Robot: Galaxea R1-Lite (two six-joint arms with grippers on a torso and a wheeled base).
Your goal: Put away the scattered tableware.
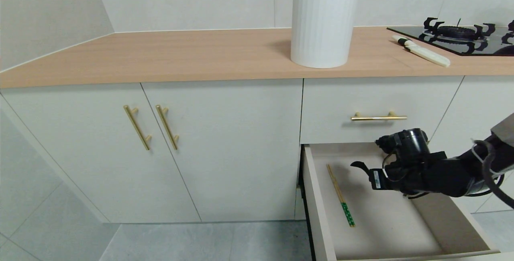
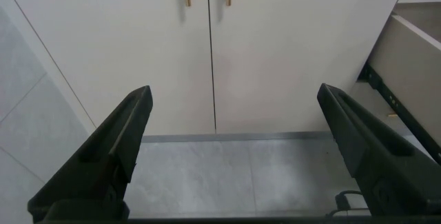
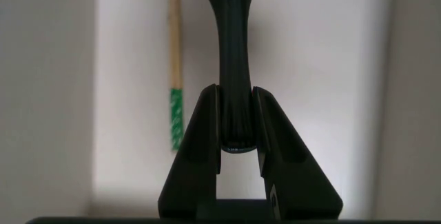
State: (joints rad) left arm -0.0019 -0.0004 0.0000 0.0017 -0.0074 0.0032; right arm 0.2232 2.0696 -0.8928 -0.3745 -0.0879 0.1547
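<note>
Right gripper (image 3: 237, 100) is clamped on a black utensil (image 3: 233, 38), held above the open drawer (image 1: 318, 209). Chopsticks (image 1: 340, 201) lie on the drawer floor beside its left wall. Left gripper (image 2: 234, 94) stands spread wide, facing the cabinet doors (image 2: 289, 45).

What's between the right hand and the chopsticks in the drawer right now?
Only bare drawer floor, seen in the head view. The right hand is shut on a black utensil, apart from the chopsticks.

Bright diffuse light, soft shadow left of vase (image 1: 323, 20) — drawer (image 1: 317, 213) shaded
</note>
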